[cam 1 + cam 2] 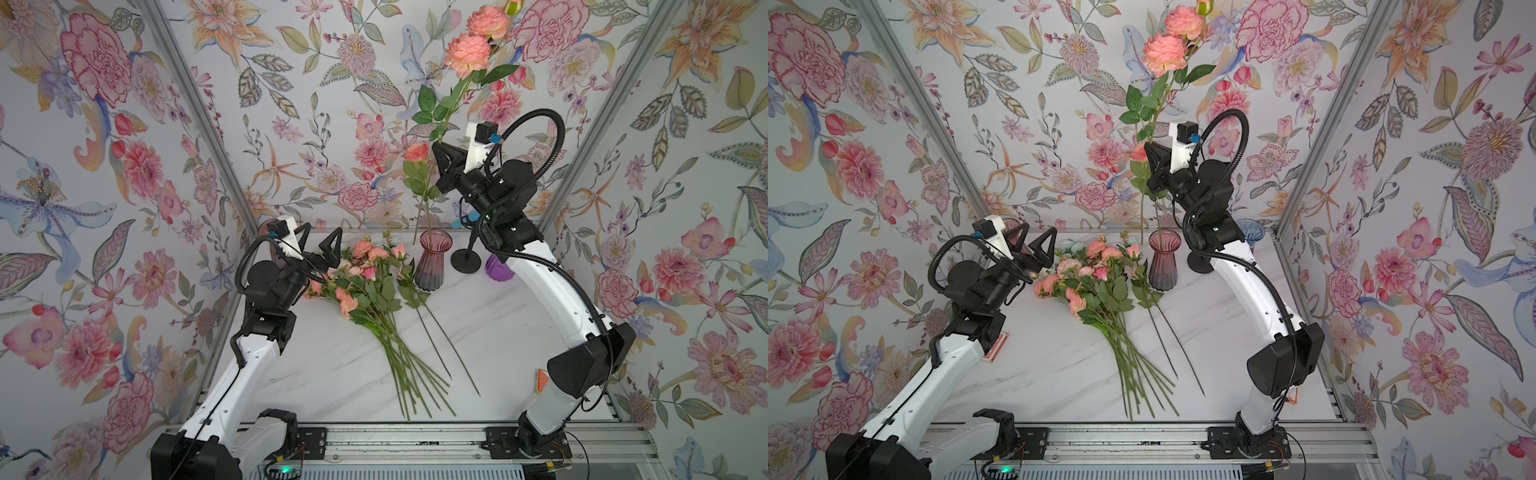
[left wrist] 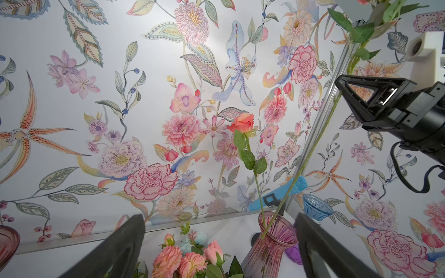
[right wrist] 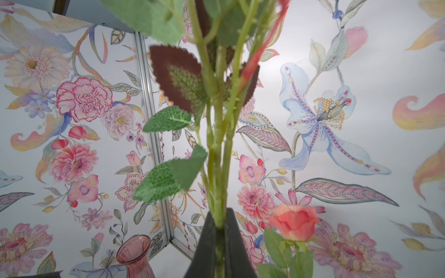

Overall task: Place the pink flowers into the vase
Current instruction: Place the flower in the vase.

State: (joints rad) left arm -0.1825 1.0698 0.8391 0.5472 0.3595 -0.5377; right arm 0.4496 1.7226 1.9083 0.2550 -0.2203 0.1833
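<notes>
Two stems share the ribbed plum-pink glass vase (image 1: 433, 259) at the back of the white marble-look tabletop (image 1: 498, 332). One is a single coral rose on a thin green stem (image 1: 417, 151), standing free. The other is a tall branching stem of salmon peonies (image 1: 467, 54), whose foot, in the left wrist view, looks to dip just inside the rim.

That tall one is in the right pincer (image 1: 437, 146), jaws pinched tight on the stem about halfway up, leaves just above the fingertips. And here's the line that matters: the vase sits below the pincer, and the stem's long axis runs from the mouth upward, leaning toward the right arm's side, heads high overhead. A drop along that axis looks like what's wanted before letting go. Released at this lean, the top-heavy blooms may tip the stem over the rim.

Over on the other side, the left pincer (image 1: 323, 232) hangs wide open, holding nothing. It is just above the head end of the heap of pink and coral flowers (image 1: 370, 282) lying on the tabletop, stems fanning toward the front edge. The left arm is nearer the heap, the right arm nearer the vase.

Watch the crowd. The rose head sits right beside the right pincer. A black round-footed stand (image 1: 465, 262) and a small purple glass vase (image 1: 496, 266) stand close to the vase on the right arm's side. Pale blue blooms (image 1: 1071, 247) are mixed in at the heap's back.
</notes>
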